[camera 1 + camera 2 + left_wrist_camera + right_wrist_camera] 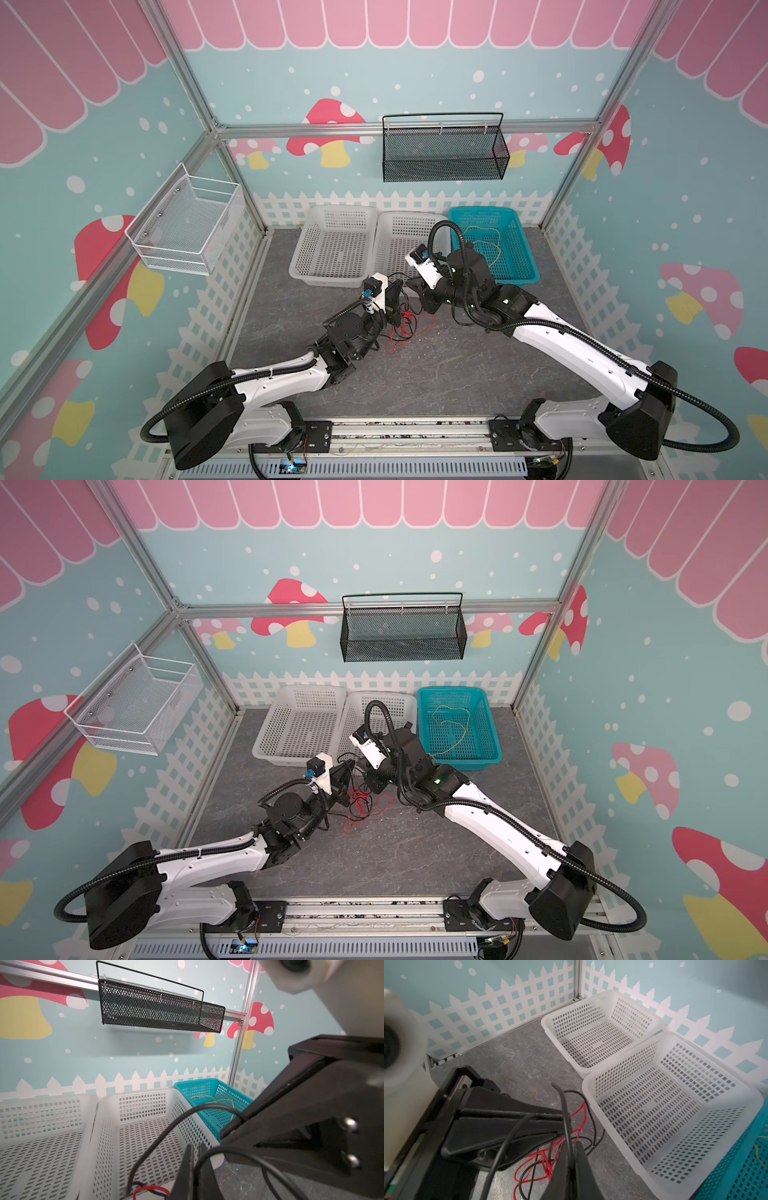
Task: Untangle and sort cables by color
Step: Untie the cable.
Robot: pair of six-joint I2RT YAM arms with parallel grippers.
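Observation:
Red and black cables lie tangled on the grey floor; the red cable [417,328] [548,1159] loops between my two arms in front of the baskets. A yellow cable [486,239] [216,1101] lies in the teal basket [525,253]. My left gripper [400,284] [196,1148] is shut on a black cable [166,1132] that loops out from its tips. My right gripper [410,284] [572,1147] faces it tip to tip. It is shut on the black cable [564,1103], which rises between its fingers. Both hover well above the tangle.
Two white baskets [299,253] [399,218] stand side by side left of the teal one at the back. A black mesh basket [444,162] hangs on the back wall and a white wire basket [187,224] on the left wall.

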